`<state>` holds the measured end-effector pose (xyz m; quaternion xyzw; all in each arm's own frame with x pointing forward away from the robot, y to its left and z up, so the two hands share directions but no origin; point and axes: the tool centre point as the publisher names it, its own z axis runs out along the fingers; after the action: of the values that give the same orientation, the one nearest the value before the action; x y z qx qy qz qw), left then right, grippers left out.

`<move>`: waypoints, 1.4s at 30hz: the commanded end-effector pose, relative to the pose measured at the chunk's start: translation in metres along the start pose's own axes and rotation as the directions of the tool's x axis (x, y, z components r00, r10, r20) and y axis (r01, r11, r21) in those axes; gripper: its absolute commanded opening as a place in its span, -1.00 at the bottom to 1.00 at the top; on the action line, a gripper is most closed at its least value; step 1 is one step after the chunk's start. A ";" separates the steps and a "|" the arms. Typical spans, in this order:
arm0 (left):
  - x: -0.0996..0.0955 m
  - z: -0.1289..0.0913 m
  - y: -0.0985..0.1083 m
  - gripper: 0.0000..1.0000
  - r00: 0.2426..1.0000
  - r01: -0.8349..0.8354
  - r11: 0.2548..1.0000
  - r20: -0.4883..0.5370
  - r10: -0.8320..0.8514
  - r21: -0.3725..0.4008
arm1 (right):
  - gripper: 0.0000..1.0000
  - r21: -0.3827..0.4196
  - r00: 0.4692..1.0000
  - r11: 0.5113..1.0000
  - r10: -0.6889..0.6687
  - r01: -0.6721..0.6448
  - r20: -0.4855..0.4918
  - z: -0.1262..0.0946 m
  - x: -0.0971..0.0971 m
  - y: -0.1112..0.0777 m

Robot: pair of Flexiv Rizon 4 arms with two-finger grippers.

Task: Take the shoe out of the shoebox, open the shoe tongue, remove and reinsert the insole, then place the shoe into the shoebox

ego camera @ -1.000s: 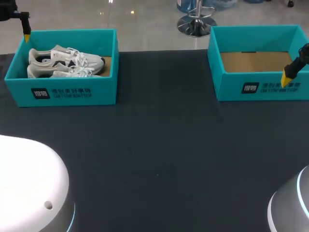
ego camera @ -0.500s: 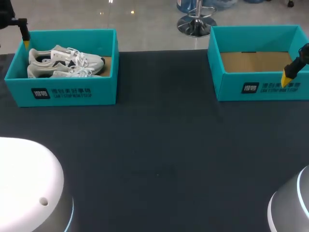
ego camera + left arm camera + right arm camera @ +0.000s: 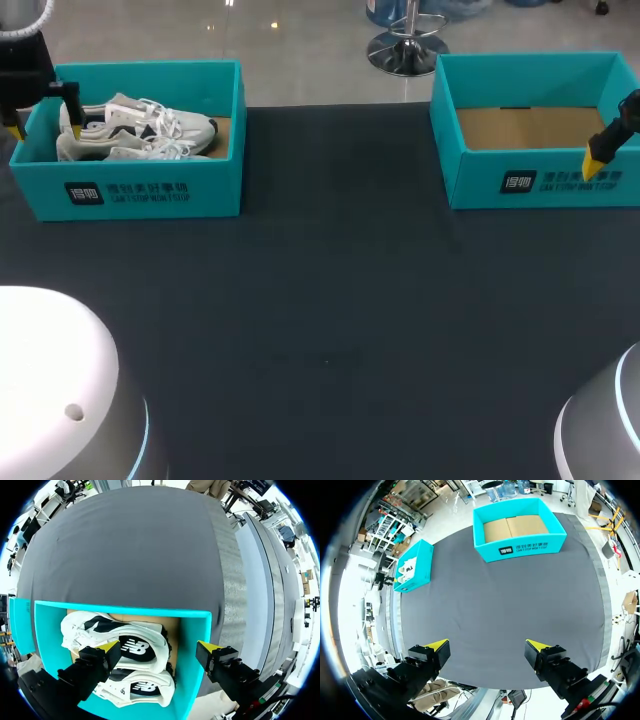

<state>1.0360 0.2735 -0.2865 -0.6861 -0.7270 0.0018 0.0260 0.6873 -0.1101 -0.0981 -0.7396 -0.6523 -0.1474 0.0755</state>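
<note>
So: a pair of white shoes (image 3: 137, 125) is seen lying side by side in the teal shoebox (image 3: 150, 190) at the far left corner of the desk (image 3: 330, 320), with the toes turned toward the middle of the desk. The left fingers (image 3: 106, 649) are held wide apart right at that box's outer end. One is set over the heel ends inside the box and the other is kept outside, so the end wall is straddled. Whether anything is actually touched can't be told, but nothing is pinched. A second teal shoebox (image 3: 520, 182) is parked at the far right, and only its brown cardboard floor is shown inside. The right fingers (image 3: 438, 645) are spread too, with nothing gripped between them. They're hung above the desk with that second box ahead of them, well apart from the shoes.
</note>
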 end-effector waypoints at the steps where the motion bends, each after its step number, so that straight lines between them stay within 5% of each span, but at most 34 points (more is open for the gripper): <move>1: -0.003 0.016 0.014 1.00 1.000 -0.006 1.000 0.000 0.006 0.023 | 1.00 0.006 1.000 1.000 0.000 0.000 0.003 0.000 0.001 0.003; 26: -0.001 0.060 0.035 1.00 0.998 -0.057 0.997 0.022 0.056 0.047 | 1.00 0.006 1.000 1.000 0.000 0.000 0.003 0.000 0.001 0.003; 27: -0.001 0.061 0.035 0.84 0.998 -0.056 0.997 0.023 0.055 0.047 | 1.00 0.006 1.000 1.000 0.000 0.000 0.003 0.000 0.001 0.003; 30: -0.001 0.063 0.036 -0.05 0.999 -0.048 0.998 0.021 0.047 0.050 | 1.00 0.006 1.000 1.000 0.000 0.000 0.003 0.000 0.001 0.003; 32: -0.001 0.064 0.036 -0.40 0.999 -0.044 0.998 0.017 0.043 0.045 | 1.00 0.006 1.000 1.000 0.000 0.000 0.003 0.000 0.001 0.003; 34: 0.000 0.065 0.036 -1.00 0.999 -0.044 0.998 0.013 0.044 0.041 | 1.00 0.006 1.000 1.000 0.000 0.000 0.003 0.000 0.001 0.003; 42: 0.003 0.066 0.040 -1.00 0.999 -0.039 0.999 -0.005 0.039 0.023 | 1.00 0.006 1.000 1.000 0.000 0.000 0.003 0.000 0.001 0.003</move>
<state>1.0733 0.2837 -0.3529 -0.6993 -0.7138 0.0099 0.0368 0.6873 -0.1101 -0.0981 -0.7396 -0.6523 -0.1474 0.0755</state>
